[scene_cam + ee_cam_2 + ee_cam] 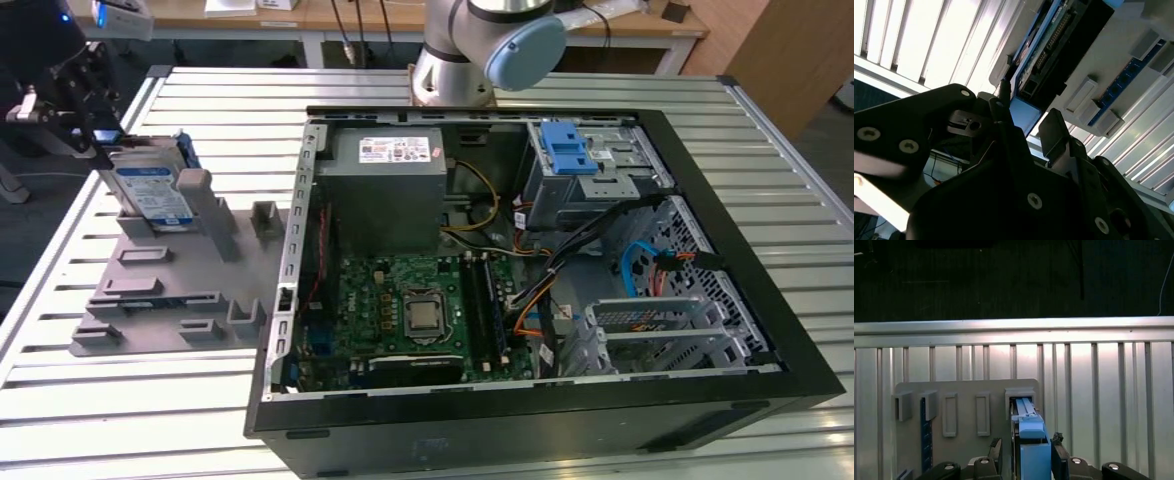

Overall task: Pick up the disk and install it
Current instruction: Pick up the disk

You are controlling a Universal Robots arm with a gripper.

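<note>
At the exterior view's left, the black metal two-fingered gripper (91,128) hangs over the flat silver disk in its blue plastic carrier (150,192). The disk stands on edge in the grey moulded plastic holder (160,290), likely so its top edge can be gripped. In the first wrist view the fingers (995,450) straddle it, spread, with a gap showing. Rightward lies the open black steel computer case (507,428).

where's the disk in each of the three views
Exterior view: disk stands on edge in the grey holder, at the exterior view's left.
First wrist view: disk in the holder's slot, flanked by the open end effector.
Second wrist view: disk just beyond the end effector.
Shared landmark: the holder.
</note>
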